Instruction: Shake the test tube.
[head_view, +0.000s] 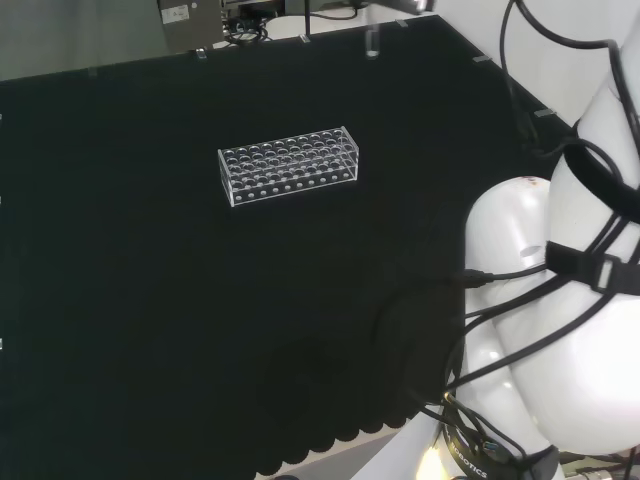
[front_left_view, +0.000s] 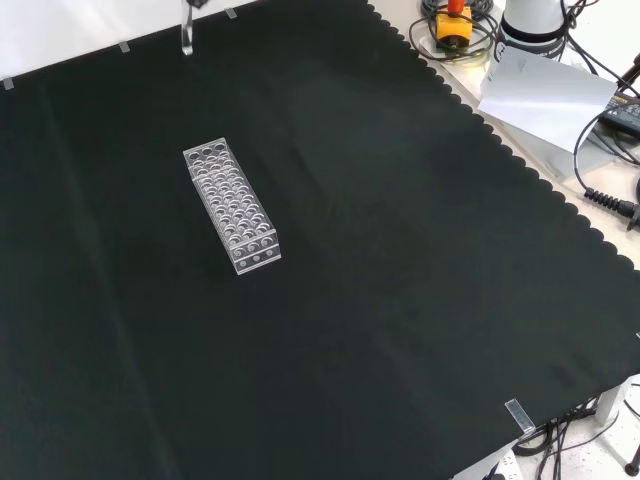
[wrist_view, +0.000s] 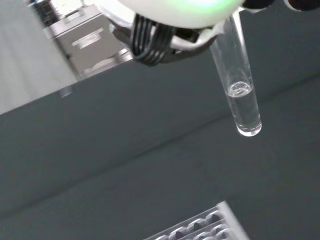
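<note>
Tube held high over the tabletop, clear of the rack

In the wrist view the tube (wrist_view: 239, 90) hangs from the robot hand (wrist_view: 175, 12), its top end tucked up among the hand's parts and its rounded closed end pointing down and away, so its long axis runs close to upright with a slight tilt. Whether the fingers are curled round it I cannot tell. A little clear liquid sits in the bottom of the tube. Its lower end also shows at the top edge of the head view and of the front view, well apart from the rack (head_view: 288, 165), which lies flat on the tabletop (front_left_view: 400, 300) below. Counted: one tube, one rack with many holes, none of them plainly holding a tube. A shake, I judge, has free room here.
</note>
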